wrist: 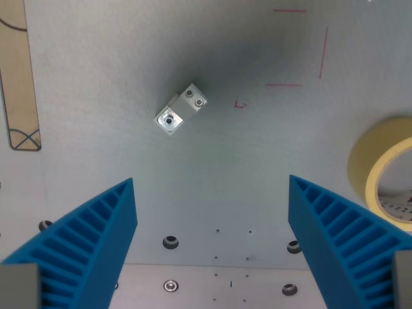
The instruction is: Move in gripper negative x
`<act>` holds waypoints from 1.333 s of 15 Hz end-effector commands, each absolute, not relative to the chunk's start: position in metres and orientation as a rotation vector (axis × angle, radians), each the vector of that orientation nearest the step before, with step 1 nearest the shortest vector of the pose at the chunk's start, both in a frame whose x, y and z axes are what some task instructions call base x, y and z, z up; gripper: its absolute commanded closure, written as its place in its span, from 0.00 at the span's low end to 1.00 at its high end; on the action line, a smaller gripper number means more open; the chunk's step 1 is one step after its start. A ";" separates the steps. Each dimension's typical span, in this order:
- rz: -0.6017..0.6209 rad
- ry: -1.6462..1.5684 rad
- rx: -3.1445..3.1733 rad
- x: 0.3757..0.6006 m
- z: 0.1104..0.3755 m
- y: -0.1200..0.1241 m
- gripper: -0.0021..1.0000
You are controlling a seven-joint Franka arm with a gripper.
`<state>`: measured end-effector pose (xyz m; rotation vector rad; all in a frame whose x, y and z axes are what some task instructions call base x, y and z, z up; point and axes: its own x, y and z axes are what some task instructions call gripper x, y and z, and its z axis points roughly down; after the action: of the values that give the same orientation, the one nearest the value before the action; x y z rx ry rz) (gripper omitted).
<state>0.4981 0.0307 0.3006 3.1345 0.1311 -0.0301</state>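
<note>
My gripper (212, 193) is open and empty, with its two blue ribbed fingers (90, 238) at the lower left and lower right of the wrist view. It hangs above a grey metal plate (244, 161). A small shiny aluminium block (180, 109) with screw holes lies on the plate, ahead of the fingers and a little toward the wrist view's left. Nothing is between the fingers.
A roll of yellowish masking tape (383, 170) lies at the wrist view's right edge, close to the right finger. A wooden strip (16, 71) runs along the left edge. Red pen marks (302, 48) are drawn at the upper right. Several bolt holes (170, 242) dot the plate near the bottom.
</note>
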 end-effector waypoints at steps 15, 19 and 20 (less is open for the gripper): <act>-0.023 0.131 3.135 0.424 0.304 0.024 0.00; -0.023 0.131 3.135 0.404 0.304 0.023 0.00; -0.023 0.131 3.135 0.399 0.304 0.022 0.00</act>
<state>0.4139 0.0249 0.2985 3.1249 0.1288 -0.1598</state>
